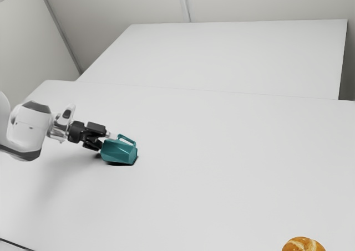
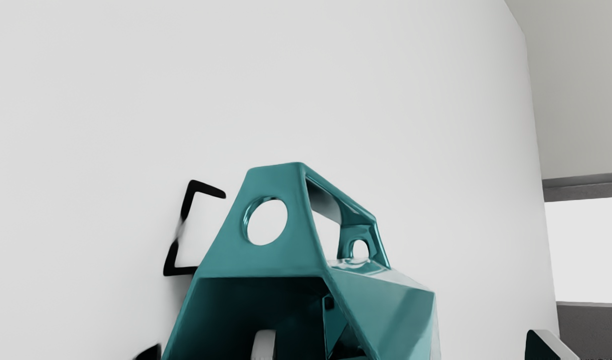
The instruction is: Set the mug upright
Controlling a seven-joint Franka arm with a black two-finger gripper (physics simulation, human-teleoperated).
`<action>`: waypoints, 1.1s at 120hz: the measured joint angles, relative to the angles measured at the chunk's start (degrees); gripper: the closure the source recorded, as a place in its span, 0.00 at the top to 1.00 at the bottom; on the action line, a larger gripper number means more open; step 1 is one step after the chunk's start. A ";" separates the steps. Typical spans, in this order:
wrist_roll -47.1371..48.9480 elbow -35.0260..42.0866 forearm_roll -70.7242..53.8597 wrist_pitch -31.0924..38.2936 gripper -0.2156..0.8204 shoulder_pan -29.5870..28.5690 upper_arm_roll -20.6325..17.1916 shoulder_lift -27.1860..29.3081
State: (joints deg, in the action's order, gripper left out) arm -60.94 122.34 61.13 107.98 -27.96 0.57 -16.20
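We see the teal mug lying on its side at the table, not upright, over toward the exterior view's left. Its open mouth faces the gripper, its base points to the exterior view's right, and its handle stands up from the upper side (an angular thing, like the mug's faceted body). A dark shadow lies along the mug's underside.

Our gripper is at the mouth end with its fingers spread wide and holds nothing. In the wrist view, one fingertip shows pale within the dark mouth, while the other fingertip is outside the mug, well apart from the first, so part of the mug's body comes between them. We cannot tell whether either finger touches the mug. The panel at the mouth end of the handle has a round hole through it (we can see the pale table behind), and the handle's thin shadow falls on the table beside the mug.

The arm reaches in from the exterior view's left. Well apart from the mug, a rounded orange-brown object with paler markings is partly visible near the exterior view's lower right corner (we cannot tell what it is).
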 joint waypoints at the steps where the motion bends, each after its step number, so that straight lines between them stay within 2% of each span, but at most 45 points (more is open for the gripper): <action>1: -0.05 0.02 0.04 0.01 0.71 0.03 -0.01 -0.01; 15: -0.68 0.10 0.46 0.23 0.60 0.17 -0.33 -0.06; 44: -1.62 0.04 0.71 0.53 0.24 0.18 -0.39 0.14; 57: -1.79 0.03 0.68 0.67 0.15 0.15 -0.46 0.28; 76: -1.88 0.07 0.54 1.03 0.09 0.11 -1.15 0.99; 100: -1.95 1.22 0.53 1.17 0.06 0.33 -1.97 5.11; 132: 0.12 1.00 -2.84 1.83 0.04 7.28 -1.54 12.75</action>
State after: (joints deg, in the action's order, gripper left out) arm -60.82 123.34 58.29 109.81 -20.68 -0.97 -3.45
